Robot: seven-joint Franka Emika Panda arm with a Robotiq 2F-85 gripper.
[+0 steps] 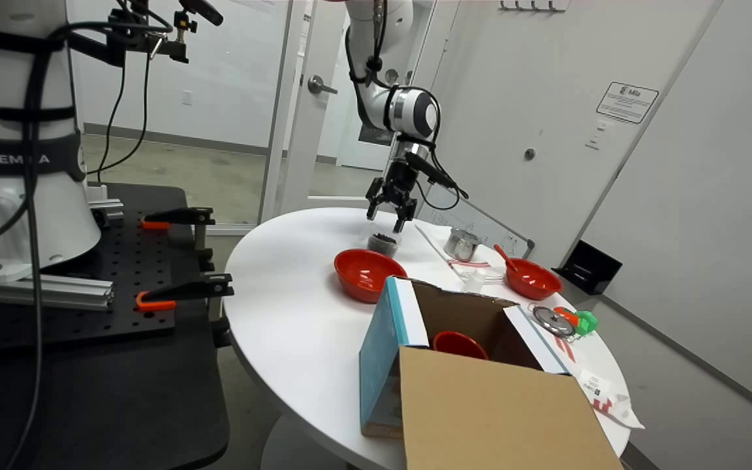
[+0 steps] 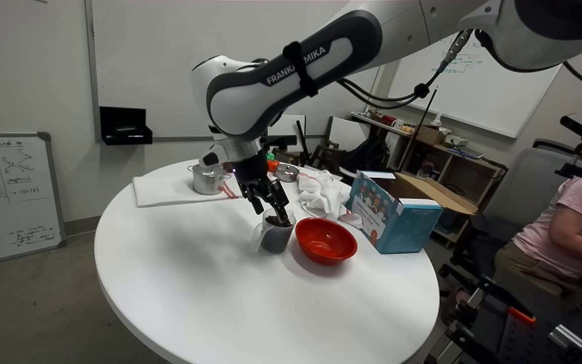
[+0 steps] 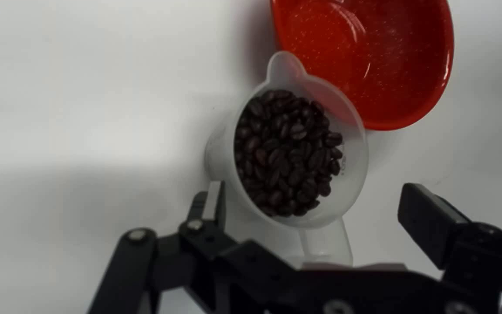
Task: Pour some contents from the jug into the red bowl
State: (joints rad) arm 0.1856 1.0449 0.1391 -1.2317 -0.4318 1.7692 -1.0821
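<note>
Had tool (image 3: 316, 213) wide open, gripping nothing, with fingertips near rim of jug (image 3: 350, 187). Saw one finger (image 3: 219, 210) just beside jug wall in wrist view; couldn't tell if touching. Saw second finger (image 3: 427, 224) well apart on the far side, with jug's handle (image 3: 326, 243) in the gap between.

Found jug upright on round white desk (image 2: 250, 318), translucent, carrying dark coffee beans (image 3: 286, 161) to below the rim. Spotted spout (image 3: 285, 66) opposite handle, overlapping edge of red bowl (image 3: 377, 74) from wrist camera. Got jug and red bowl side by side in both exterior views; couldn't call touching or apart. Read red bowl as wide, shallow and glossy, sitting upright on desk.

Elsewhere on desk: saw metal pot (image 2: 208, 180) on folded white towel (image 2: 162, 192), metal lid (image 2: 286, 173), and crumpled white cloth (image 2: 324, 192) between lid and blue cardboard box (image 2: 407, 230) with top open. Picked out second red bowl (image 1: 529, 292) in an exterior view, with red utensil (image 1: 504, 256) leaning in it. Caught part of red container (image 1: 459, 344) inside box; couldn't tell what kind. Noted orange piece (image 1: 566, 316) and green piece (image 1: 586, 322) next to lid, too small to identify.

Also saw arm (image 2: 397, 30) reaching over desk from above, whiteboard (image 2: 13, 197) with marker writing, and person (image 2: 574, 227) in pink top, partly cut off at edge of view.
</note>
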